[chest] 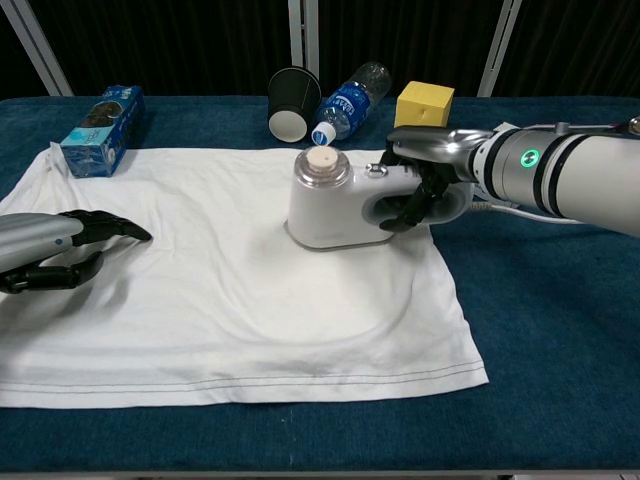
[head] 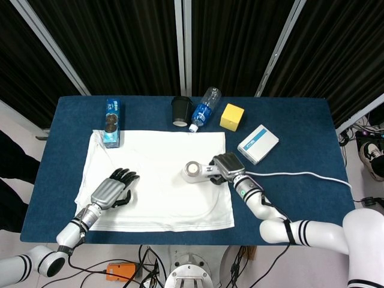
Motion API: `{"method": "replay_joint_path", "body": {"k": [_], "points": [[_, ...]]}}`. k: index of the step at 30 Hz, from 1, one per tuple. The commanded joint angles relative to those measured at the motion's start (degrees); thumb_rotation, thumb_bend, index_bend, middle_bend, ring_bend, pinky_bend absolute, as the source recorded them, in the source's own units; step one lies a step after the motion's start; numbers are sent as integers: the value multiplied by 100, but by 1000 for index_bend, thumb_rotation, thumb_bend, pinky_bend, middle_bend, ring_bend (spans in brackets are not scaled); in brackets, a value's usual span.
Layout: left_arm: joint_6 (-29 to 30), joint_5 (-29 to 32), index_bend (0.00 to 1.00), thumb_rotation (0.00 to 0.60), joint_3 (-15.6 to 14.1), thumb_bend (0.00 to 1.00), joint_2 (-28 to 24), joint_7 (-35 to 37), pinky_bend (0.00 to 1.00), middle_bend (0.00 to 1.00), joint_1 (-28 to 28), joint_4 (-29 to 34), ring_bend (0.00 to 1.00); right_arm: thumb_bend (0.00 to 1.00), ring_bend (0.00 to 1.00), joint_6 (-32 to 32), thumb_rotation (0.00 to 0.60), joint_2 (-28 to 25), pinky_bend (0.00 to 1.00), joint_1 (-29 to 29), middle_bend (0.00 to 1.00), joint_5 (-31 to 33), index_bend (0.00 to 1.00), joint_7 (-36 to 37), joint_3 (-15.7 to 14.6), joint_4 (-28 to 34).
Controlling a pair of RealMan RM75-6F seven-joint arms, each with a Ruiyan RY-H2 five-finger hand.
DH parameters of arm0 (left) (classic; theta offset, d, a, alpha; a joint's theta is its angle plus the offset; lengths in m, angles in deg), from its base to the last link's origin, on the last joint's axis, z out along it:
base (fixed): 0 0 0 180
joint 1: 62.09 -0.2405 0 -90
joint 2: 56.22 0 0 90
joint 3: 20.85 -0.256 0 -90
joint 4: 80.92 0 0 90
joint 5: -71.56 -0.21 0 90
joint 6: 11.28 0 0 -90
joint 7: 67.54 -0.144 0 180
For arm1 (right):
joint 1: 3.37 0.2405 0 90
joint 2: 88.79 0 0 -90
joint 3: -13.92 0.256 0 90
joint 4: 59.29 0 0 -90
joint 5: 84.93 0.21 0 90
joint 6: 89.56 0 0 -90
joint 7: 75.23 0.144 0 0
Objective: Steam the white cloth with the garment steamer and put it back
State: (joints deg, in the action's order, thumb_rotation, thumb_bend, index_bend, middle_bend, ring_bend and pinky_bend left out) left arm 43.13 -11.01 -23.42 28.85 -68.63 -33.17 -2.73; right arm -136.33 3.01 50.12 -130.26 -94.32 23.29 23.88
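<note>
Head view: the right robot hand (head: pixel 227 166) grips the handle of the garment steamer (head: pixel 201 171), which sits on the white cloth (head: pixel 150 198) near its right edge. The left robot hand (head: pixel 114 188) rests on the cloth, fingers spread, holding nothing.

Chest view: the steamer (chest: pixel 335 205) stands upright on the cloth (chest: pixel 230 310), right-hand fingers (chest: pixel 415 205) wrapped through its handle; the cloth lies flat on the blue surface (chest: pixel 540 330).

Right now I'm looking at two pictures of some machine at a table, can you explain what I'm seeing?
It is a two-armed robot with human-like hands, photographed by its own cameras: one looks down from its head, one looks forward from its chest. A white cloth lies spread on a blue table. The right hand grips the handle of a white garment steamer standing on the cloth. The left hand rests on the cloth, holding nothing. Behind lie a snack box, cup, bottle and yellow block.
</note>
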Motion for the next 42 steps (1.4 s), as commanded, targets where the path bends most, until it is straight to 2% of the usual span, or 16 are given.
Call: {"method": "replay_joint_path", "body": {"k": [1, 6, 9, 13, 17, 20, 23, 30, 33, 36, 42], "points": [[5, 1, 91, 81, 1, 599, -1, 10, 0, 70, -2, -5, 0, 479, 901, 148, 600, 107, 558, 137, 870, 529, 961, -81, 198, -509], [19, -9, 91, 80, -6, 599, 6, 29, 0, 70, -9, -19, 0, 479, 901, 308, 600, 180, 558, 229, 871, 961, 961, -48, 364, -992], [25, -12, 91, 80, 0, 599, 8, 34, 0, 70, -5, -22, 0, 480, 901, 341, 600, 100, 558, 185, 871, 937, 961, 117, 460, -974], [52, -29, 91, 80, 13, 599, -6, 41, 0, 70, -1, -18, 0, 479, 901, 244, 600, -292, 558, -96, 871, 375, 961, 638, 593, -422], [133, -58, 91, 80, 41, 598, -56, 69, 0, 70, -8, 11, 0, 479, 901, 2, 600, -898, 558, -530, 870, -436, 961, 1148, 569, 363], [263, -75, 91, 81, 88, 599, -131, 134, 0, 70, -38, 53, 0, 480, 901, -190, 600, -1454, 558, -936, 870, -1046, 961, 1472, 385, 952], [390, -87, 91, 81, 123, 599, -220, 211, 0, 70, -80, 107, 0, 480, 899, -355, 600, -1840, 558, -1278, 870, -1486, 959, 1697, 150, 1254], [742, -74, 91, 80, 179, 595, -492, 366, 0, 70, -260, 254, 0, 479, 827, -411, 600, -2529, 500, -2014, 870, -2283, 890, 2279, -611, 1363], [867, -55, 91, 79, 194, 595, -576, 382, 0, 70, -338, 321, 0, 478, 794, -295, 600, -2614, 465, -2140, 870, -2496, 858, 2523, -791, 1183], [988, -13, 91, 83, 230, 593, -651, 400, 0, 70, -414, 388, 0, 467, 724, -217, 600, -2552, 412, -2170, 838, -2601, 810, 2635, -835, 929], [1212, 46, 91, 81, 295, 591, -780, 420, 0, 70, -554, 518, 0, 306, 497, -178, 600, -2183, 297, -2141, 654, -2697, 630, 2594, -792, 481]]}}
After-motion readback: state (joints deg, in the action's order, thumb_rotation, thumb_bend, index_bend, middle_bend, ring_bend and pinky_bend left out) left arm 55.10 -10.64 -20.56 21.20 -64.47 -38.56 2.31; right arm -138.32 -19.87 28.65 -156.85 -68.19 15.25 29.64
